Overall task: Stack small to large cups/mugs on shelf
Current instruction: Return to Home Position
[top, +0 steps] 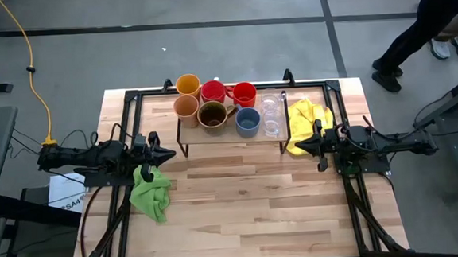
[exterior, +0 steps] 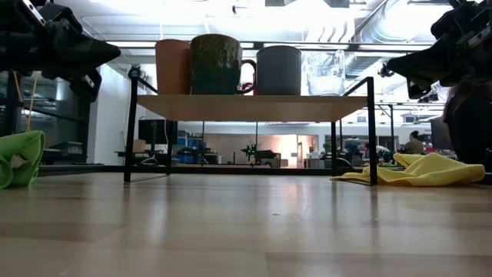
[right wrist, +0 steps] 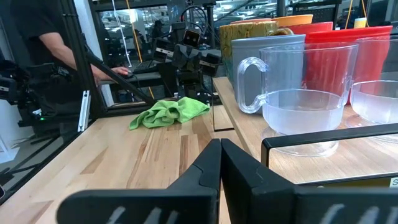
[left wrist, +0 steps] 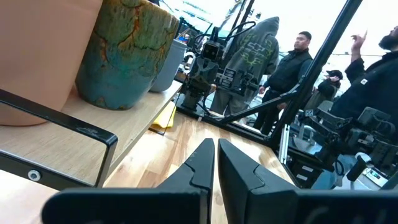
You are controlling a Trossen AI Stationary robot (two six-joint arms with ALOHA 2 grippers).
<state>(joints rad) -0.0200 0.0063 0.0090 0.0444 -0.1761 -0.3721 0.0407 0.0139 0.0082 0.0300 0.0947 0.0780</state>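
The cups and mugs stand side by side on the shelf (top: 231, 139), a low light-wood board on black legs at the table's far middle. They are a yellow-orange cup (top: 188, 85), a tan cup (top: 185, 106), two red mugs (top: 213, 90) (top: 244, 93), a brown mug (top: 212, 113), a blue-grey mug (top: 248, 122) and two clear glasses (top: 270, 104) (top: 272, 126). My left gripper (top: 169, 154) (left wrist: 216, 144) hovers shut off the shelf's left end. My right gripper (top: 300, 144) (right wrist: 221, 144) hovers shut off its right end. Both point level at the shelf and touch nothing.
A green cloth (top: 151, 193) lies crumpled under my left gripper. A yellow cloth (top: 304, 120) lies at the shelf's right end, under my right gripper. A black frame (top: 124, 103) borders the table. People stand beyond the table (left wrist: 295, 59). Bare wood stretches toward the near edge (top: 242, 215).
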